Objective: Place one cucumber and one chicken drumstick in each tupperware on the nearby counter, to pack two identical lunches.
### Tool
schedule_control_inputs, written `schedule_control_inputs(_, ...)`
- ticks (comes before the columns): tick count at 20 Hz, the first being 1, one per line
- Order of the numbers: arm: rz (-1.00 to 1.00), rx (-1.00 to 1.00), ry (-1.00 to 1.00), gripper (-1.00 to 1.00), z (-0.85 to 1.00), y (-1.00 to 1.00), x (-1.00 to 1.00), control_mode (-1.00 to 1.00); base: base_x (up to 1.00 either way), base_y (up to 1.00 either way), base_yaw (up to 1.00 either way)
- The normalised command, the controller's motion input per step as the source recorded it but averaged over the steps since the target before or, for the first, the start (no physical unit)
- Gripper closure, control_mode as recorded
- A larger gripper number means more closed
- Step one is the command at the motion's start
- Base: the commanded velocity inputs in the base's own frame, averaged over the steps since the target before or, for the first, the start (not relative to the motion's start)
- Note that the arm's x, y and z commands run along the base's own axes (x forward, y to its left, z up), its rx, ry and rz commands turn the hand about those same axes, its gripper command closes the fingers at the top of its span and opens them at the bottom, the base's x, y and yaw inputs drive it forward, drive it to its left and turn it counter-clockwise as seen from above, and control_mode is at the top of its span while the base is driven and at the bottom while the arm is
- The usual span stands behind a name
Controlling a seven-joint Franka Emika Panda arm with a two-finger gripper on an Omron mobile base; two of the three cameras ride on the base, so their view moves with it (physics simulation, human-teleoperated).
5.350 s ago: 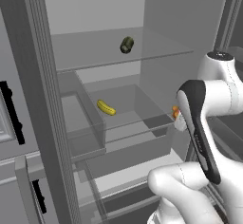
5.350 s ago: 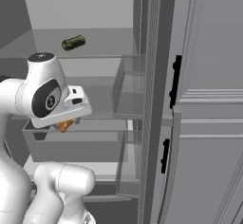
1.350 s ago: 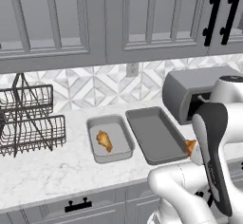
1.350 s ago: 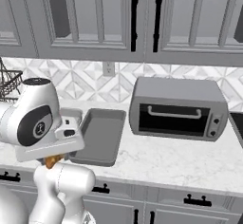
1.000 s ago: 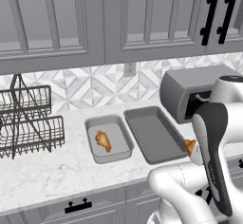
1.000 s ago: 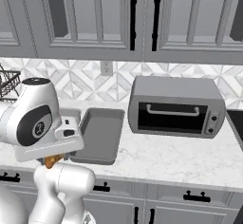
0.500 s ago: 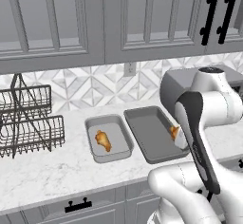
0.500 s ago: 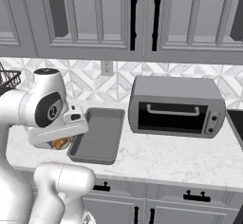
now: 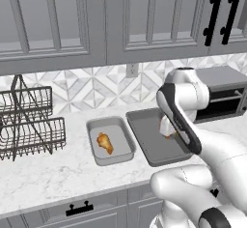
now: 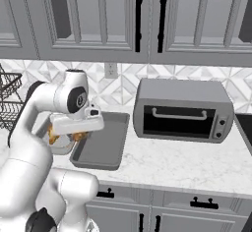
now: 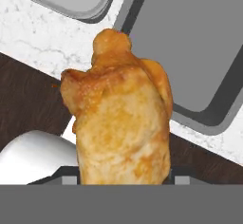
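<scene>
A chicken drumstick (image 11: 121, 118) is clamped in the end effector (image 9: 169, 128), jaws part-closed around the meat, and it is carried above the larger, darker tupperware (image 9: 149, 140) on the marble table (image 9: 43, 181). In the hand view the drumstick is seen over that tray's near rim, with the tray's bare grey inside beyond it, so a drop here would likely land inside or on the lip. The height is presumably kept so the rim is cleared. In the smaller, lighter tupperware (image 9: 99, 157), just beside the first, another drumstick (image 9: 104, 142) is already laid, which explains why this one is aimed at the other tray: one per lunch. No cucumber is seen in either tray, so roughly half the packing is judged outstanding. A wire dish rack (image 9: 26, 125) and a toaster oven (image 10: 182, 109) are stood clear on either side.
</scene>
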Motion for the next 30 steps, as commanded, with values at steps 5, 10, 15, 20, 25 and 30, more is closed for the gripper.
schedule_control_inputs(5,-0.05,0.0,0.1,1.0,-0.98,0.11,1.0,-1.0,0.0,0.0,0.0)
schedule_control_inputs(10,-0.05,0.02,-0.03,1.0,-0.79,0.0,1.0,-1.0,0.0,0.0,0.0)
schedule_control_inputs(15,-0.03,0.03,-0.15,1.0,0.04,0.0,0.58,-1.0,0.0,0.0,0.0)
schedule_control_inputs(20,-0.04,-0.02,0.01,1.0,0.09,0.0,0.0,-1.0,0.0,0.0,0.0)
schedule_control_inputs(25,-0.03,-0.11,0.06,1.0,-0.75,0.0,0.08,-1.0,0.0,0.0,0.0)
schedule_control_inputs(30,0.0,-0.05,-0.01,1.0,-0.79,0.0,0.03,-1.0,0.0,0.0,0.0)
